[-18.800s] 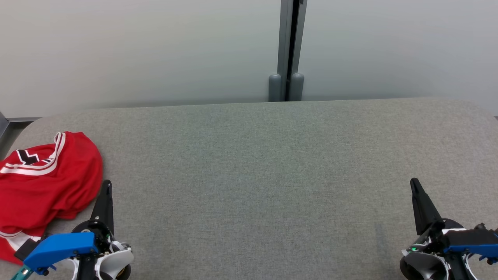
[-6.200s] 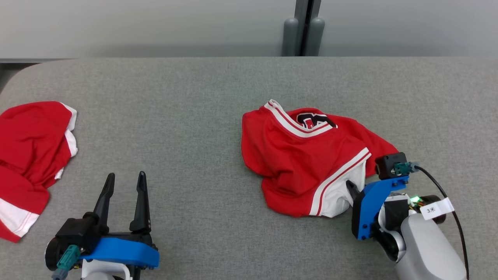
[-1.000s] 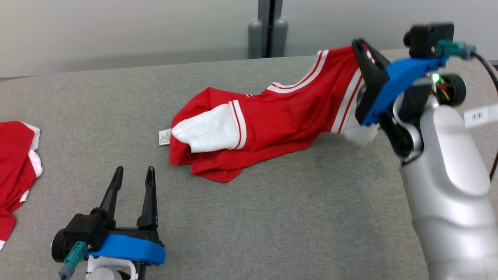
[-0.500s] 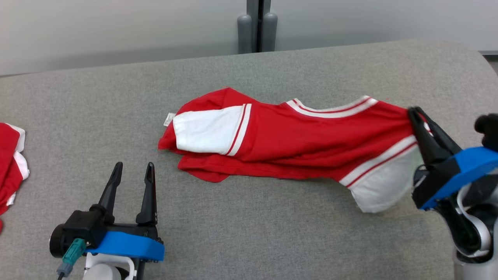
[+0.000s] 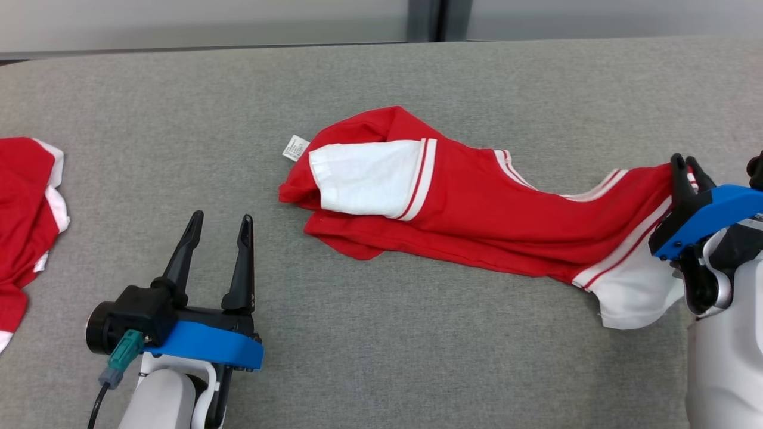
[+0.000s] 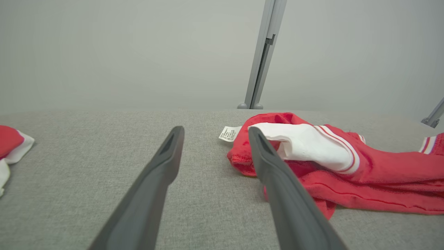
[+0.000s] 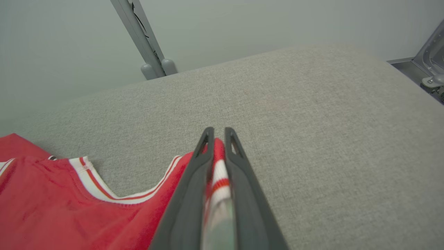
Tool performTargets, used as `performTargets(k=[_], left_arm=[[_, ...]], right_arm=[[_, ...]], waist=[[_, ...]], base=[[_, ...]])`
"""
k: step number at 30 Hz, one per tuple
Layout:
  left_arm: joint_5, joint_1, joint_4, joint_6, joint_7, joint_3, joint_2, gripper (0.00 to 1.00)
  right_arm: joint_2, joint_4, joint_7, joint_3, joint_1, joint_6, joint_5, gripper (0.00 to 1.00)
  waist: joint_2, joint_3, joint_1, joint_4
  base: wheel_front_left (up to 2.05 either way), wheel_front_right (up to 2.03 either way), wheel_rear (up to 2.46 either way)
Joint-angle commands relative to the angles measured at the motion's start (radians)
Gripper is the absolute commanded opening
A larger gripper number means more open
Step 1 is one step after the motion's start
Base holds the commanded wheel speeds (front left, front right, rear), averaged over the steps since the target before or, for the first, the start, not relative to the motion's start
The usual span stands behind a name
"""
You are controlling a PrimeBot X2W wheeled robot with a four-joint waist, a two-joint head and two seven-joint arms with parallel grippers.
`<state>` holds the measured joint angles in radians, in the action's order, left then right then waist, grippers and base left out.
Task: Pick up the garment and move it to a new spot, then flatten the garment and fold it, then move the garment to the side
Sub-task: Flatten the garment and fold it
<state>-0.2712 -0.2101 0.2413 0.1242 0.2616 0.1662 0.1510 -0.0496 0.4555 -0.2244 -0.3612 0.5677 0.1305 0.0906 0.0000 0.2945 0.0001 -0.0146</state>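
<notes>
Head view downward — wrist views low, close (sharing garment (image 6: 381, 180)).

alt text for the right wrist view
The right gripper pinches the striped edge of a red garment between its two dark fingers. The garment spreads to the lower left over a grey fabric table, with a grey post and pale wall behind.

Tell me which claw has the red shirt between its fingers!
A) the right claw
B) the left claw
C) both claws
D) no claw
A: the right claw has the striped edge of the red shirt squeezed between its two fingers, while the left claw stands open over the bare table, apart from the shirt.
</notes>
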Motion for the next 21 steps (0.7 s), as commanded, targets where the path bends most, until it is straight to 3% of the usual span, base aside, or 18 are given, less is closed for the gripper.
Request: performTargets(k=[1, 5, 10, 21], left_arm=[[-0.001, -0.018, 0.008, 0.005, 0.005, 0.003, 0.003, 1.0], [-0.009, 0.003, 0.021, 0.006, 0.005, -0.004, 0.004, 1.0], [-0.017, 0.036, 0.026, 0.001, 0.005, -0.017, -0.003, 1.0], [-0.01, 0.07, 0.01, -0.001, 0.005, -0.026, -0.014, 1.0]], right_arm=[[-0.002, 0.052, 0.032, -0.019, 0.034, 0.001, -0.024, 1.0], [-0.002, 0.132, 0.142, -0.011, 0.074, 0.001, -0.093, 1.0], [-0.002, 0.105, 0.2, 0.12, 0.028, 0.001, -0.115, 1.0], [-0.002, -0.107, 0.037, 0.637, -0.079, 0.001, 0.008, 1.0]], waist=[[0.0, 0.006, -0.0001, 0.016], [0.0, -0.02, -0.0001, 0.019], [0.0, -0.069, -0.0001, 0.008], [0.0, -0.095, -0.0001, 0.026]], base=[[0.0, 0.0, 0.0], [0.0, 0.0, 0.0], [0.0, 0.0, 0.0], [0.0, 0.0, 0.0]])
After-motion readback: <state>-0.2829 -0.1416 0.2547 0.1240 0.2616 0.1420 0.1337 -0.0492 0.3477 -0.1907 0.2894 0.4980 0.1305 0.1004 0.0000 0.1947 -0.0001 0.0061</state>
